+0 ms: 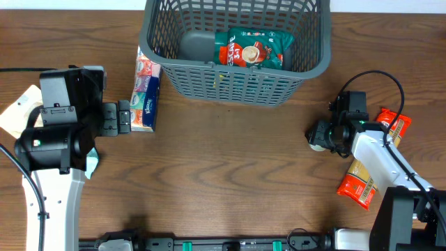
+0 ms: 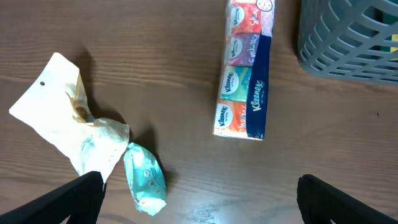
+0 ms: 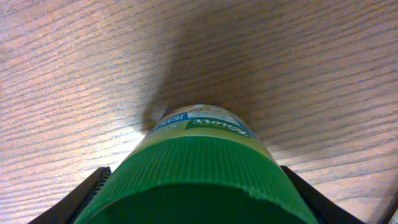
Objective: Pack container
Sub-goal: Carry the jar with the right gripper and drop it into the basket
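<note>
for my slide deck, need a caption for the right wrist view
Right hand gripping a green-capped jar by its smooth lid, wooden table behind it.

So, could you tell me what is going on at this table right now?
The robot is packing the large grey slotted plastic basket, which already holds a green foil coffee packet. The right tool is shut on a green-lidded jar, out on the wooden table away from the basket. The left tool is open and empty beside a multi-coloured pack of Kleenex tissues. An orange-red packet lies by the right arm.
</note>
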`<state>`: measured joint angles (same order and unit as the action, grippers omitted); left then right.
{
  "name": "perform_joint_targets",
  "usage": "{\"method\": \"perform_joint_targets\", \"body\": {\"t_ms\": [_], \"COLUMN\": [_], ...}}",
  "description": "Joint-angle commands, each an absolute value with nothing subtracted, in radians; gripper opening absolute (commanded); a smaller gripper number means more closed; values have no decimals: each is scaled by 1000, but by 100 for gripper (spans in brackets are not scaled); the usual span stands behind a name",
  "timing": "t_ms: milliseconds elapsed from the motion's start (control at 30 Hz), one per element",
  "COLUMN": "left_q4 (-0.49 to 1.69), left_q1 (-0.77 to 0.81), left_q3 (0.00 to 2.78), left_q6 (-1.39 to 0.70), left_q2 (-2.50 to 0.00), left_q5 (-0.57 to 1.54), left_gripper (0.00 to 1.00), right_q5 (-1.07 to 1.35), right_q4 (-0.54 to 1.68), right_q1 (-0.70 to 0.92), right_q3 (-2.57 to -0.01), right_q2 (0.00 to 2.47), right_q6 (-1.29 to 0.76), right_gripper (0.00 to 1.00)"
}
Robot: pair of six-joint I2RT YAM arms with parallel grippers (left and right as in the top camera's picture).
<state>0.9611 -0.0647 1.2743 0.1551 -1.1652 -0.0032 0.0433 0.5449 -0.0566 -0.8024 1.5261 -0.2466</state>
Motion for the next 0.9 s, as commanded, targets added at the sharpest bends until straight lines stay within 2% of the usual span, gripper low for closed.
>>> {"method": "perform_joint_targets", "body": {"t_ms": [0, 333, 667, 867], "left_q4": [961, 960, 960, 960], "left_q1": [-69, -69, -69, -69], "left_q3": [1291, 1291, 1291, 1291], "left_q6": [161, 161, 165, 165], "left_q2": [-1169, -1169, -1169, -1169], "left_q5": [-1, -1, -1, -1], "left_gripper": [98, 99, 99, 99], "right_q5": [52, -33, -75, 31], "right_q4": [546, 699, 916, 986], "right_q1": [-52, -56, -54, -27], "right_q3": [-823, -1068, -1529, -1820], "right_q2": [1501, 1419, 1418, 1457], "right_q6": [-269, -269, -268, -143], "right_gripper": [1, 1, 1, 1]}}
